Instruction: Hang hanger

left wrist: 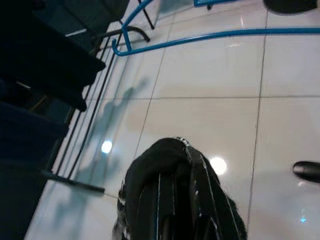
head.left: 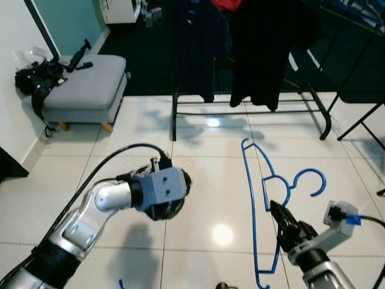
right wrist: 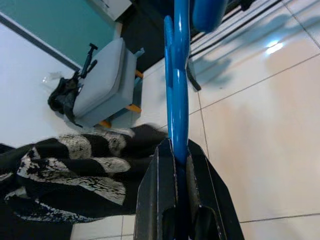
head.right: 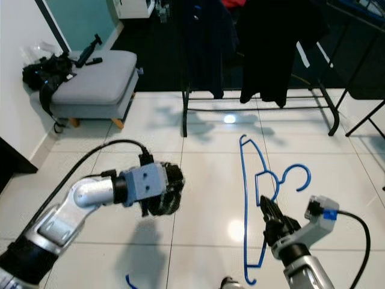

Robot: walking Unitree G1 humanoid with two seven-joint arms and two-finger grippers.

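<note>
Nearest to you is the right gripper (head.left: 281, 218), its two black fingers clamped together on the shoulder of the blue hanger (head.left: 255, 198); the right wrist view shows the blue bar pinched tight between them. You hold the hanger up off the floor (head.left: 210, 180), tilted, with its hook (head.left: 311, 180) pointing away from the left arm and toward the right side of the clothes rack (head.left: 252, 111).

Your left gripper (head.right: 162, 191) sits to the left of the hanger, level with its middle, and carries a bundle of dark cloth (head.right: 165, 192) with pale stripes. The fingers are buried in the fabric, so you can take them as closed on it, though the tips themselves are hidden.

As for progress, I judge you are only partway. The hanger is picked up and secure, but it is well apart from the rack, which stands beyond the hanger with dark garments (head.left: 264, 48) already hanging from it. The rail at the top of the rack is out of sight, so you cannot yet see where the hook should land. What is left, as I read it: raise the hanger, bring the hook toward the rail, seat it and release. Whether the cloth is meant to go on the hanger first, the pictures do not tell.

Left of the rack stands a grey padded stool (head.left: 84, 84) with a black bag (head.left: 36, 78) at its side. No brand, label or writing is readable anywhere.
</note>
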